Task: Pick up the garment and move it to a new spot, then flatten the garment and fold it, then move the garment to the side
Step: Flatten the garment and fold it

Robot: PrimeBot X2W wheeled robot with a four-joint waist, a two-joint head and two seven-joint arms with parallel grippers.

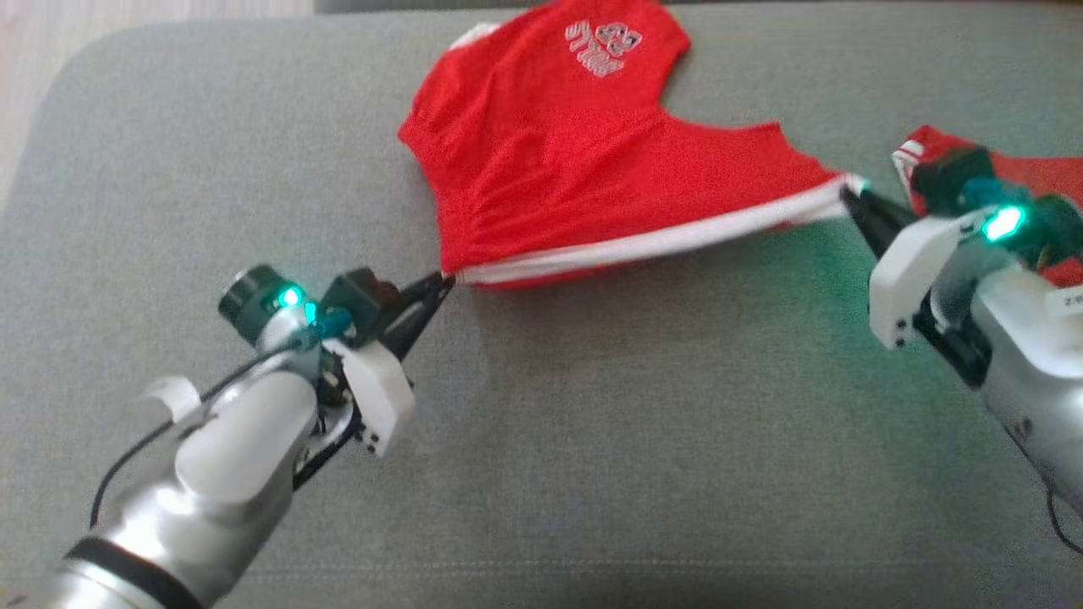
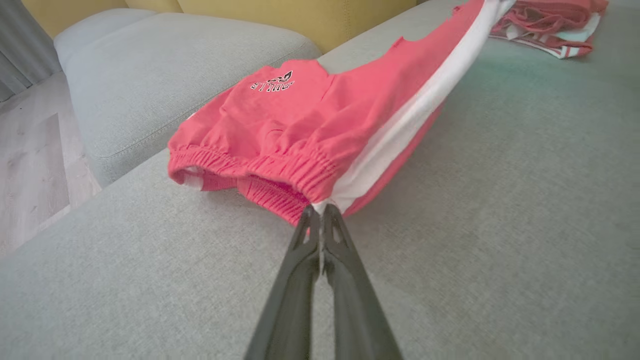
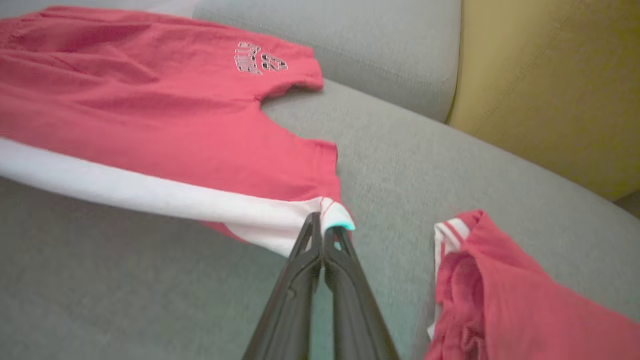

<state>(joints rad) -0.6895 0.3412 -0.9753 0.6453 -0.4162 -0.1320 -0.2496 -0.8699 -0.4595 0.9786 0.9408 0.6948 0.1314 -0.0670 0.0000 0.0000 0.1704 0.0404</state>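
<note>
Held garment (image 1: 575, 169) taut over sofa cushion (image 1: 634, 440), white-striped edge running eight to three o'clock, rest trailing toward twelve. Clamped left pincer (image 1: 444, 281) on waistband corner, right pincer (image 1: 849, 196) on leg-hem corner, both pressed tight on cloth.

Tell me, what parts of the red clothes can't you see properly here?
- The print on the red shorts: head view, too blurred to read.
- The second red garment: head view, partly behind the right arm; right wrist view, cut off by the bottom and right edges.
- Underside of the shorts: every view, covered by their own top layer.
</note>
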